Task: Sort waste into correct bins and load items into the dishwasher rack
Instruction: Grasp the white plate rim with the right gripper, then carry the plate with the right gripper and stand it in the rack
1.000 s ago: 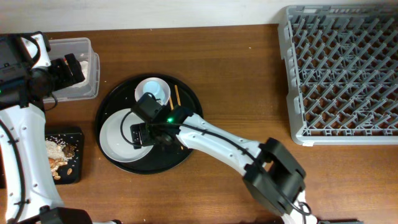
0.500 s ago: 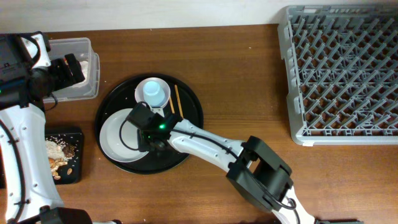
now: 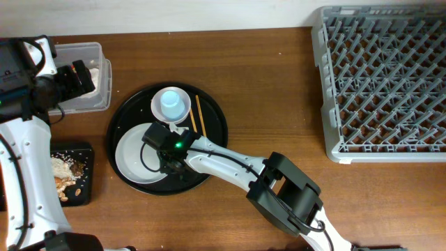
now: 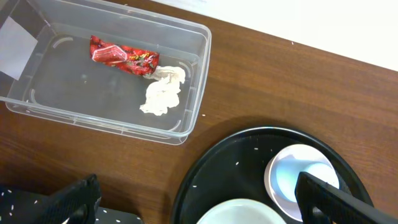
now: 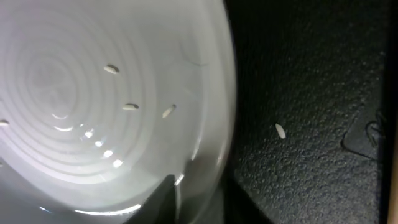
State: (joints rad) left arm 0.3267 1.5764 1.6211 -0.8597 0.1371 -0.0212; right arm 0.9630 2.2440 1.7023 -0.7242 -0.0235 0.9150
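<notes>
Up at the far left, the clear tub [image 4: 37, 93] has a red wrapper [image 4: 121, 56] in it, lying slantwise along the tub's length. A crumpled white tissue [image 4: 163, 93] touches the wrapper's lower end. The left gripper [image 4: 196, 183] hangs over that corner, its jaws spread wide with nothing between them.

Nearer the front edge, the black bin [image 3: 86, 150] holds beige rice-like scraps [image 3: 64, 167] and some orange-brown bits [image 3: 67, 185].

In the middle of the wooden table [image 3: 279, 84] sits the round black tray [image 3: 216, 129]. At its back stands the small white bowl [image 3: 159, 101], with the pale blue cup [image 3: 171, 103] inside it, showing round from above. Just right of the bowl lie the chopsticks [image 3: 198, 115], long axis running front to back across the tray, tilted slightly.

The white plate [image 3: 129, 157] lies flat on the tray's front-left part, with a few rice grains [image 5: 112, 70] on it. One more grain is on the tray beside it. The right gripper [image 3: 166, 155] is down at the plate's right rim, its fingers either side of the edge. I cannot tell whether they are clamped on it.

The grey dishwasher rack [image 3: 383, 84] sits well apart at far right.
</notes>
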